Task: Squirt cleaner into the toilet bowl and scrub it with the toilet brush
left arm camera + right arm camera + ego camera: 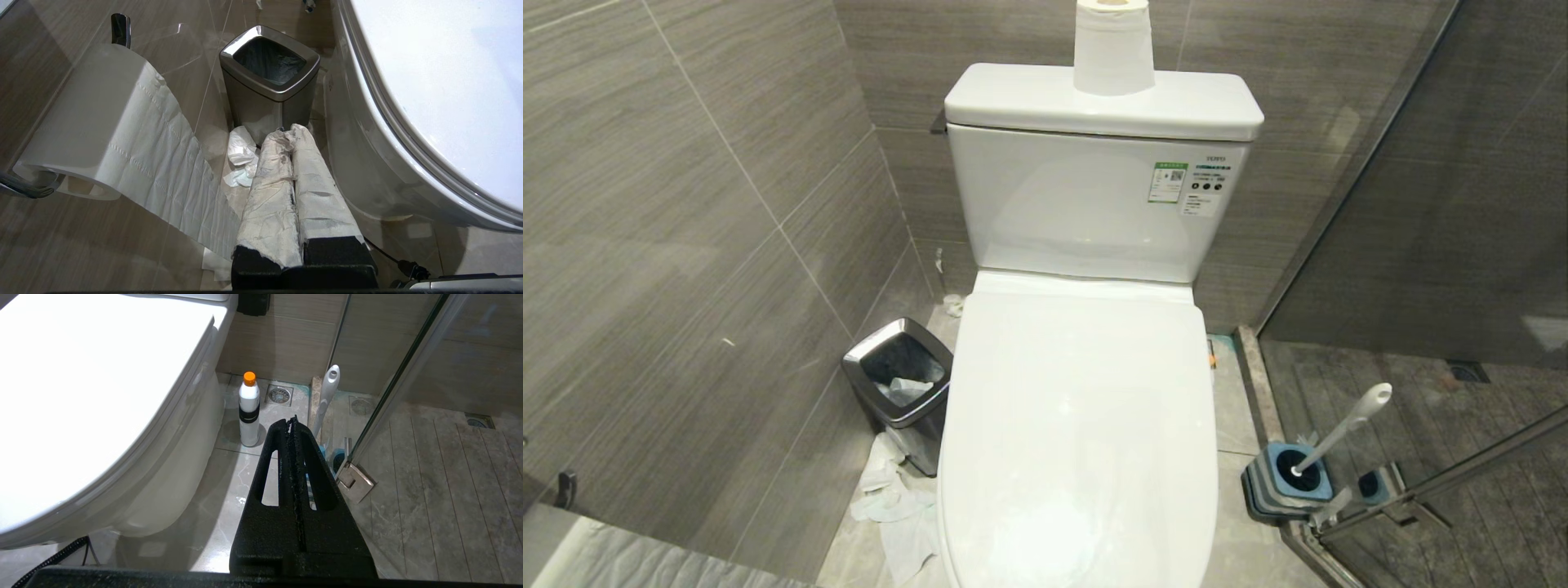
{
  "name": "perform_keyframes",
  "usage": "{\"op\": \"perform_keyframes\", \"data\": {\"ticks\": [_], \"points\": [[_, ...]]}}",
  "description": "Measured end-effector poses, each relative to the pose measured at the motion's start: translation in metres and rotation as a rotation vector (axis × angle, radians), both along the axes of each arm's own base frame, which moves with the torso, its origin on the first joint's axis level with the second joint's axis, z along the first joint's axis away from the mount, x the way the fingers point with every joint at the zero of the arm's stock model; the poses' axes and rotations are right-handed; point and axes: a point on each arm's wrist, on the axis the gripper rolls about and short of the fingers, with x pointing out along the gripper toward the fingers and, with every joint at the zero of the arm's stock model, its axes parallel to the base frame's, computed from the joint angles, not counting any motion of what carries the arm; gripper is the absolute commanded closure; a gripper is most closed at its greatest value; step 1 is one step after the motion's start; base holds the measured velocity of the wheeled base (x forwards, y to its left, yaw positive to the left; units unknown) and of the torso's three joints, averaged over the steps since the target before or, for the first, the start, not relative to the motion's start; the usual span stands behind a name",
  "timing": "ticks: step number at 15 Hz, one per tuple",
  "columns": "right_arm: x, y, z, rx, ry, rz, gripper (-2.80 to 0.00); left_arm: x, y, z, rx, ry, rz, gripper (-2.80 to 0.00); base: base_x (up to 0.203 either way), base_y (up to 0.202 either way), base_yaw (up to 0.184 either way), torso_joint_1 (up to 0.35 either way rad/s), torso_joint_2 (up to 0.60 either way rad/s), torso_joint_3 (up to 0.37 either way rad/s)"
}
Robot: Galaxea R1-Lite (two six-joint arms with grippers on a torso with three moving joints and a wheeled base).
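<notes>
Toilet bowl [1078, 425]: lid down, between both claws.
Cleaner [249, 409]: upright ahead of right claw [292, 421].
Claws: both closed, empty; left claw [291, 132] paper-wrapped.

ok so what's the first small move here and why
Probably bring one tool to the front edge of the toilet lid and lift it. The lid lies shut over the toilet bowl, so no cleaner can go in yet. The cleaner stands capped on the floor and the toilet brush sits in its holder, both untouched. The left tool and the right tool are shut and empty.
</notes>
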Motion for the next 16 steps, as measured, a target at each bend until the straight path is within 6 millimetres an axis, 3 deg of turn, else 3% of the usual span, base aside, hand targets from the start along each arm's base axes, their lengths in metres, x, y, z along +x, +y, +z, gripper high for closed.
{"op": "perform_keyframes", "data": {"ticks": [16], "points": [[0.0000, 0.0000, 0.0000, 0.000, 0.000, 0.000, 0.00, 0.0000, 0.0000, 0.0000, 0.000, 0.000, 0.000, 0.00, 0.000, 0.000, 0.000, 0.000, 0.00, 0.000]]}}
